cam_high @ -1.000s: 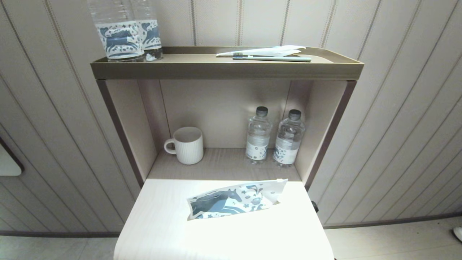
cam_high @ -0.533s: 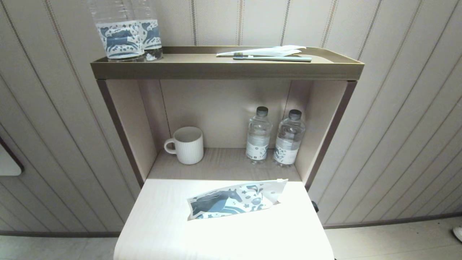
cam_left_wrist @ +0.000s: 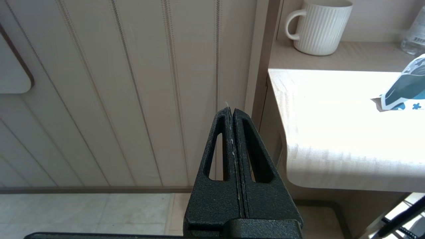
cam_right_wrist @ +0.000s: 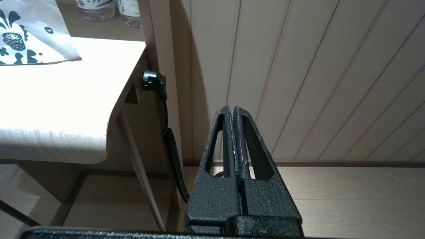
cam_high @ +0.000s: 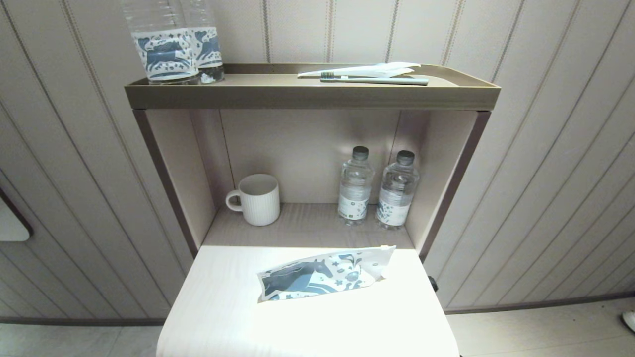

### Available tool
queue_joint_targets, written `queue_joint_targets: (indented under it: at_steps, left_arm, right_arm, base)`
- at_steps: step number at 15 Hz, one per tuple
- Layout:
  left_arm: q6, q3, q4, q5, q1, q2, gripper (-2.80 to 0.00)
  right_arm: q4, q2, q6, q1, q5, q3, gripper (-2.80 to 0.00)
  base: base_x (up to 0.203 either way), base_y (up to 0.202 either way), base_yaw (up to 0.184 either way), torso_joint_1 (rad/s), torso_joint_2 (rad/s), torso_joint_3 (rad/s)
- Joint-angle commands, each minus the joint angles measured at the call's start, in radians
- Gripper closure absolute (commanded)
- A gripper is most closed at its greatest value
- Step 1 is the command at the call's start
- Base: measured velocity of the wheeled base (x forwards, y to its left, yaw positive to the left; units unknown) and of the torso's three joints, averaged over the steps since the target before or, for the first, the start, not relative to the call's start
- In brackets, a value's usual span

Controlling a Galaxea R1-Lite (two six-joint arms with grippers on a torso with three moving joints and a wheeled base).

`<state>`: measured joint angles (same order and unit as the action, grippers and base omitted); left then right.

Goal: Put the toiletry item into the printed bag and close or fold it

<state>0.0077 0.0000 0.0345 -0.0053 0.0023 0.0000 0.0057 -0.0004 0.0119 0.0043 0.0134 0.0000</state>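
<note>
The printed bag (cam_high: 325, 275), white with a dark blue horse, lies flat on the pale table (cam_high: 223, 317); its corners show as the bag (cam_left_wrist: 405, 88) and the bag (cam_right_wrist: 30, 36) in the wrist views. A green toothbrush (cam_high: 374, 80) rests on the top shelf (cam_high: 307, 96) beside a white wrapper (cam_high: 367, 70). My left gripper (cam_left_wrist: 231, 110) is shut and empty, low beside the table's left edge. My right gripper (cam_right_wrist: 231, 108) is shut and empty, low off the table's right edge. Neither gripper shows in the head view.
Two horse-label bottles (cam_high: 171, 44) stand at the top shelf's left. In the niche below are a ribbed white mug (cam_high: 256, 199) and two small water bottles (cam_high: 377, 191). A black plug and corrugated cable (cam_right_wrist: 166, 126) hang by the table's right side. Panelled walls flank the unit.
</note>
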Motion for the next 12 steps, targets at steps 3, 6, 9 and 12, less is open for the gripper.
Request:
queue_joint_targets:
  at_steps: [3, 6, 9, 12]
  left_arm:
    - [-0.002, 0.0, 0.001, -0.001, 0.0, 0.002, 0.0]
    - [-0.003, 0.0, 0.001, -0.001, 0.001, 0.0, 0.0]
    - [-0.002, 0.0, 0.001, -0.001, 0.001, 0.0, 0.0]
    - [-0.002, 0.0, 0.001, -0.001, 0.001, 0.0, 0.0]
  right_arm:
    - [-0.001, 0.0, 0.0, 0.0, 0.0, 0.0, 0.0]
    - [-0.001, 0.0, 0.0, -0.001, 0.0, 0.0, 0.0]
    - [0.0, 0.0, 0.002, -0.003, 0.0, 0.0, 0.0]
    - [-0.001, 0.0, 0.003, -0.003, -0.001, 0.0, 0.0]
  base:
    - [0.0, 0.0, 0.0, 0.0, 0.0, 0.0]
    - [0.0, 0.0, 0.0, 0.0, 0.0, 0.0]
    - [0.0, 0.0, 0.0, 0.0, 0.0, 0.0]
    - [0.0, 0.0, 0.0, 0.0, 0.0, 0.0]
